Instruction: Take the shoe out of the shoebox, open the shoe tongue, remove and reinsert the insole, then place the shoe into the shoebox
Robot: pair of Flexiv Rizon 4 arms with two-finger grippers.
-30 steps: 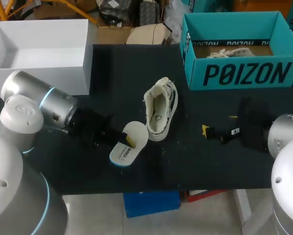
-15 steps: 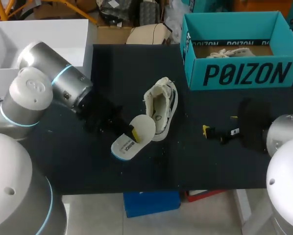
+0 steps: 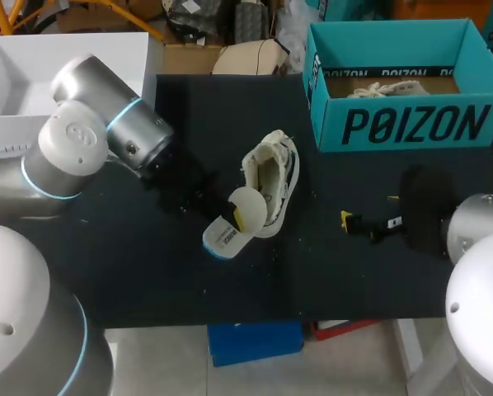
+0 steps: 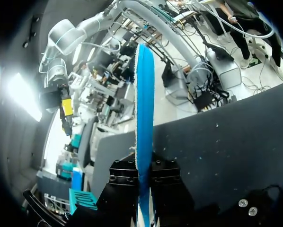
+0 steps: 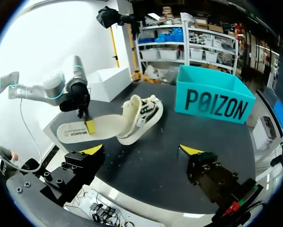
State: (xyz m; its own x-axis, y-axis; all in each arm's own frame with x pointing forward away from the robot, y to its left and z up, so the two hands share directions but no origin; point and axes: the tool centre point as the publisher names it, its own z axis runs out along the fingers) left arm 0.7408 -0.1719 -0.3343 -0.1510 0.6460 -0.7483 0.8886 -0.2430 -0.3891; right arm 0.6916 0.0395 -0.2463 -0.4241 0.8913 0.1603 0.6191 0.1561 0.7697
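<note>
Reinserting the insole, head and wrist views. The left claw (image 3: 223, 218) is clamped on the insole (image 3: 230, 233), which the left wrist view shows edge-on between the two fingers. Over the past second the left arm has edged toward the shoe (image 3: 273, 180). The insole, which was already held up just beside the shoe, is now tilted, with its rounded front end at the shoe's opening and its printed heel end trailing outside.

The right claw (image 3: 367, 221) stands with fingers apart, holding nothing, well apart from the shoe and unmoved. The shoebox (image 3: 403, 124) stays at the far right of the table. A second shoe appears to lie inside it.

Reading: removal is done and reinsertion has begun, but the insole is not yet seated. The next move calls for sliding the front end forward under the tongue. Since nothing braces the shoe, a push could shift it rather than seat the insole.
</note>
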